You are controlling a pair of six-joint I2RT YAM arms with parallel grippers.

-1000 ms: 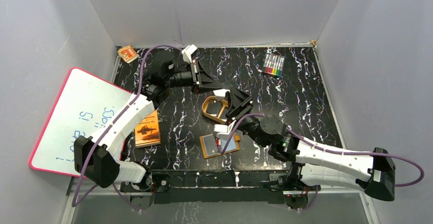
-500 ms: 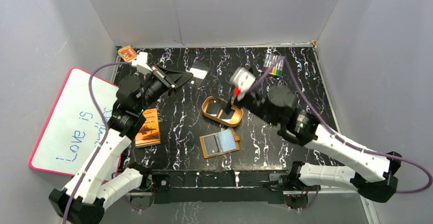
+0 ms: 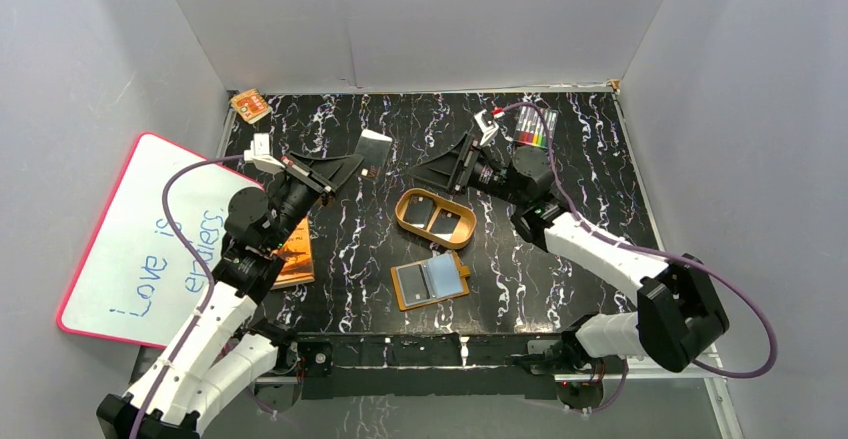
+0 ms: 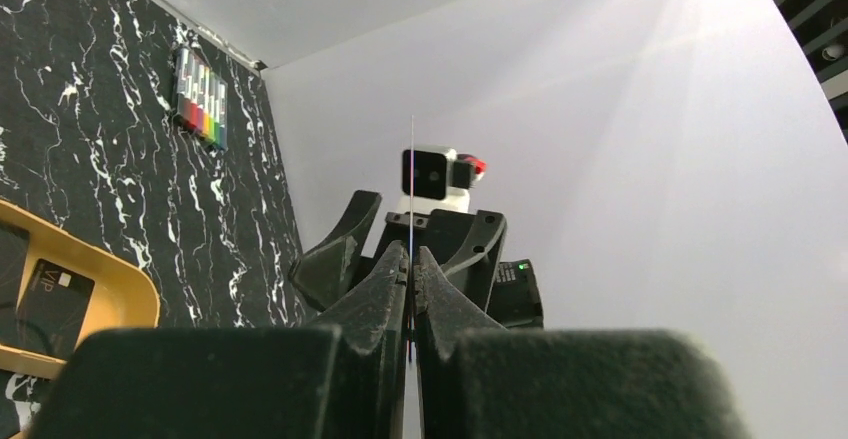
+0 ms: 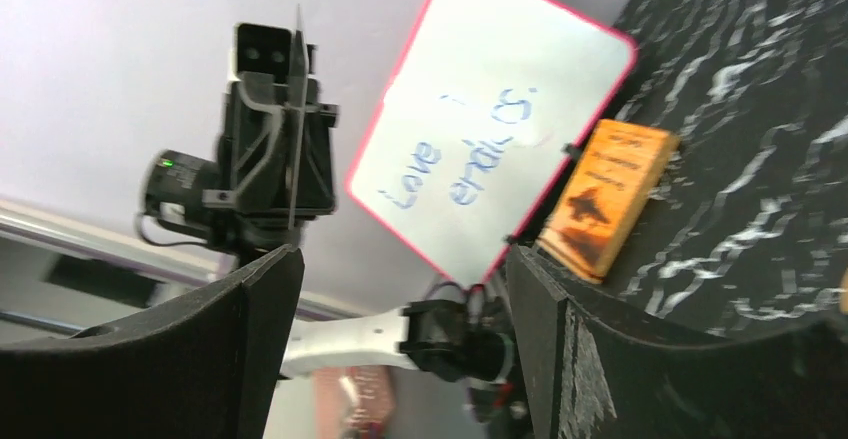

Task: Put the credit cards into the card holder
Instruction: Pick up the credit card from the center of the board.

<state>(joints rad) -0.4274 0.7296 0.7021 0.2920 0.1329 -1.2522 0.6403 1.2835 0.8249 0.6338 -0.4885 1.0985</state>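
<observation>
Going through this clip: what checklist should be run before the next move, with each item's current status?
1. Left gripper shut on a card, held edge-on above the table: ok.
2. Right gripper open and facing that card: ok.
3. Card sitting between the right gripper's fingers, ready for a probable hand-over: not ok; the top view shows a gap between them.
4. Card holder lying open, sleeves up, nothing over it: ok.
5. All cards out of the tray: not ok; two cards lie in it.
6. A sleeve free for the card: cannot tell.
</observation>
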